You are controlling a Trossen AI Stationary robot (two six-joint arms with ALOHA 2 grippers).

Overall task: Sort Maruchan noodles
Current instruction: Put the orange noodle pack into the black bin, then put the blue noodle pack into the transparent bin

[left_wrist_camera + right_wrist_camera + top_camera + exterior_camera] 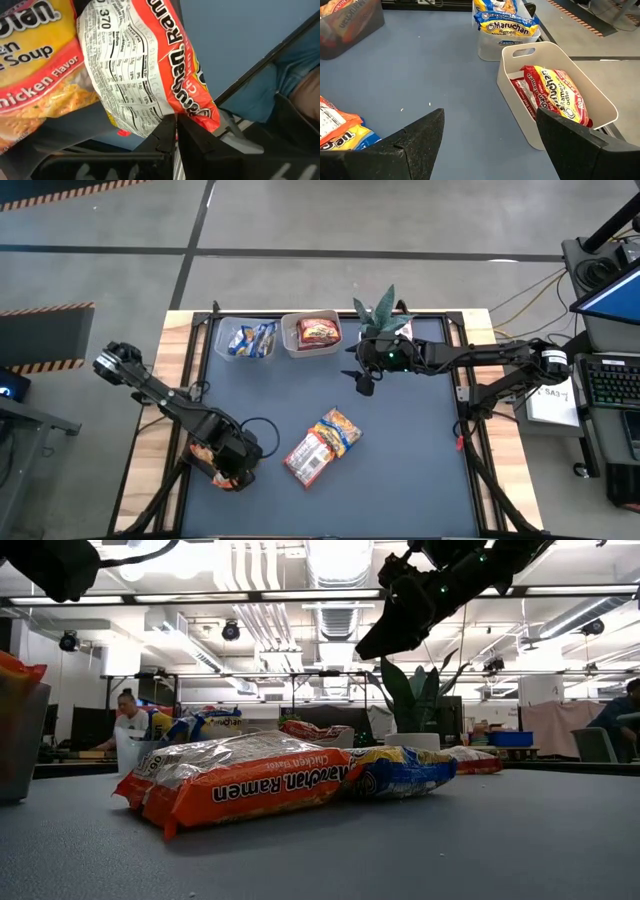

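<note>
Along the upper edge of the dark grey mat [400,440] in the high view stand two tubs side by side. The clear tub [246,340], left of centre, holds blue-and-yellow Maruchan packets [252,338]; the right wrist view shows one of them face up at the top centre. Just to its right, the white tub [312,334] with a slot handle holds red-and-yellow Maruchan packets [555,92], lying tilted against its wall in the right wrist view. A third dark tub [222,470] sits at the lower left of the high view, under the left arm, with orange packets in it.

Two loose packets lie touching in the lower middle of the mat. The orange chicken ramen packet [309,455] has its long axis running diagonally from lower left to upper right; the blue-and-yellow loose packet [339,427] adjoins its upper right end. In the low view they fill the centre, the orange one in front with its lettering upside down.

The left gripper [175,131] is over the lower-left tub, its fingers pinched tight on the edge of an orange held packet [150,65], which hangs with its nutrition panel showing.

The right gripper [365,383] hovers over the mat just below a potted plant [385,315] at the upper centre, its fingers spread wide and holding nothing. Beyond the table, in the low view, a person [128,715] sits at the left.
</note>
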